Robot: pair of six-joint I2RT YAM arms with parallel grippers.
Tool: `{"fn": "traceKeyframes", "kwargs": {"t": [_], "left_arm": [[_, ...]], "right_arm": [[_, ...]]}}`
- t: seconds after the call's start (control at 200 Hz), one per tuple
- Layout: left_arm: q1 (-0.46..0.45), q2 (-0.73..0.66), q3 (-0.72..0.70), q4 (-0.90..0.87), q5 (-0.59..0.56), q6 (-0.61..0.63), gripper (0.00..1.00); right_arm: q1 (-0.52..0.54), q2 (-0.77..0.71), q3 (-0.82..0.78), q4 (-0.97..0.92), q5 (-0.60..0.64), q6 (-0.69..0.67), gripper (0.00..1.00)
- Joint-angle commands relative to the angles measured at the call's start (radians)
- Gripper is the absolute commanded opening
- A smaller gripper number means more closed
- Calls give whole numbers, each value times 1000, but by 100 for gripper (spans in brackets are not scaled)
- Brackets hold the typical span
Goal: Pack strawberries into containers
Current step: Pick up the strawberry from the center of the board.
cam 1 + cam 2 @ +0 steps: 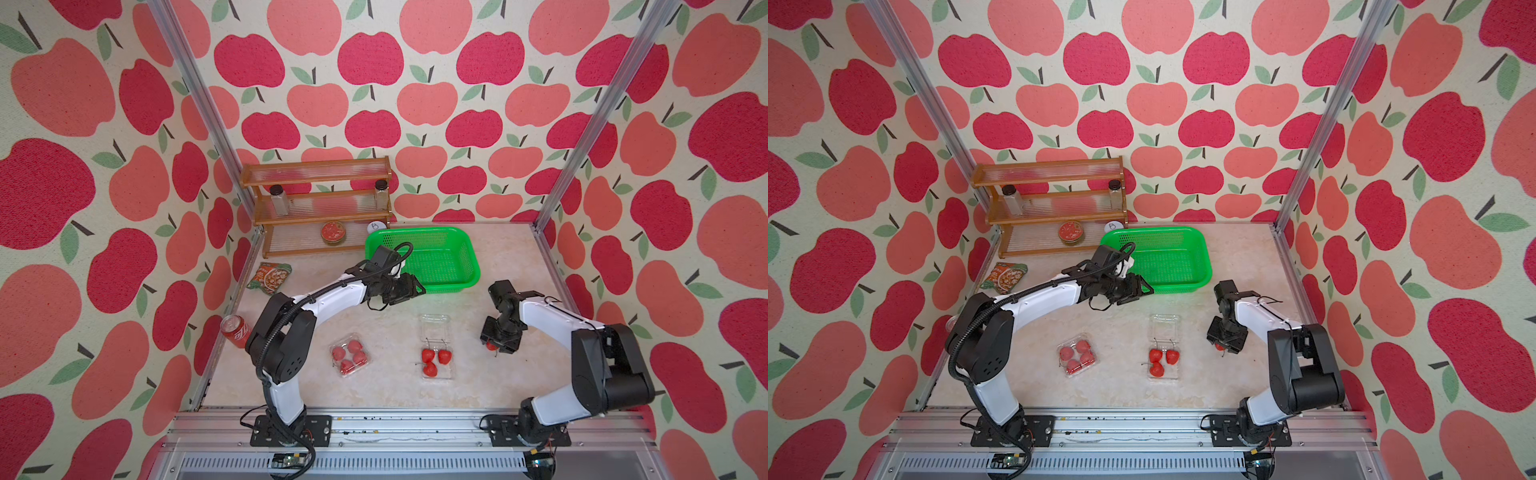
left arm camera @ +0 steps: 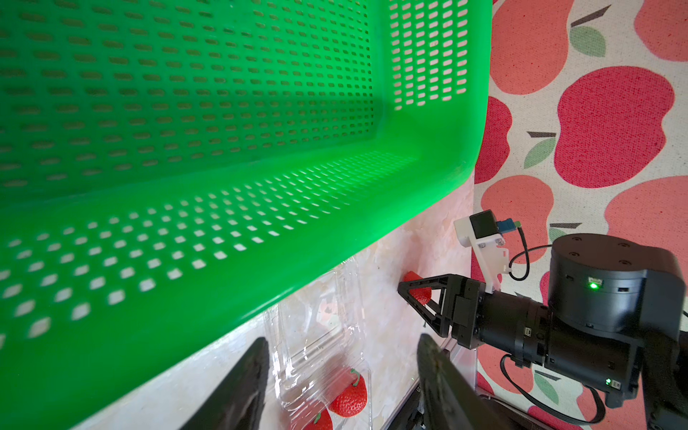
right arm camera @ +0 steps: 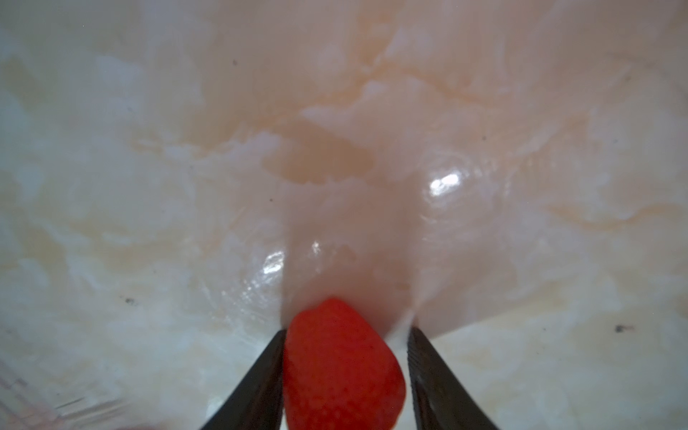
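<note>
Right jaws are closing on a strawberry (image 3: 340,366) close to the table (image 1: 457,399), near the open container (image 1: 434,328); left jaws are held open, empty. If pinched only at the tips, it could be squeezed out and dropped.

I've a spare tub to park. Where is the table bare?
Bare: front strip of table, robot-side of the closed clamshell and open clamshell; the far corner right of the green basket. Crowded: back left, around spice rack and snack packet; also by the right gripper and its strawberry.
</note>
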Motion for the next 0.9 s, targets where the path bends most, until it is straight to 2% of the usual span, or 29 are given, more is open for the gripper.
{"fn": "traceKeyframes", "kwargs": {"t": [0.0, 0.225, 0.565, 0.69, 0.895], "left_arm": [[0, -39, -17, 4, -12, -12, 62], [-1, -45, -25, 6, -14, -13, 62], [-3, -72, -22, 1, -26, -16, 62], [-10, -92, -20, -18, -45, -10, 62], [-30, -132, -29, -66, -96, -15, 62]], "right_arm": [[-8, 16, 7, 5, -2, -19, 50], [-8, -41, 9, -18, -1, -14, 44], [24, -220, 74, -179, -15, -22, 43], [107, -297, 93, -242, -25, 3, 43], [343, -344, 105, -278, -12, 90, 43]]}}
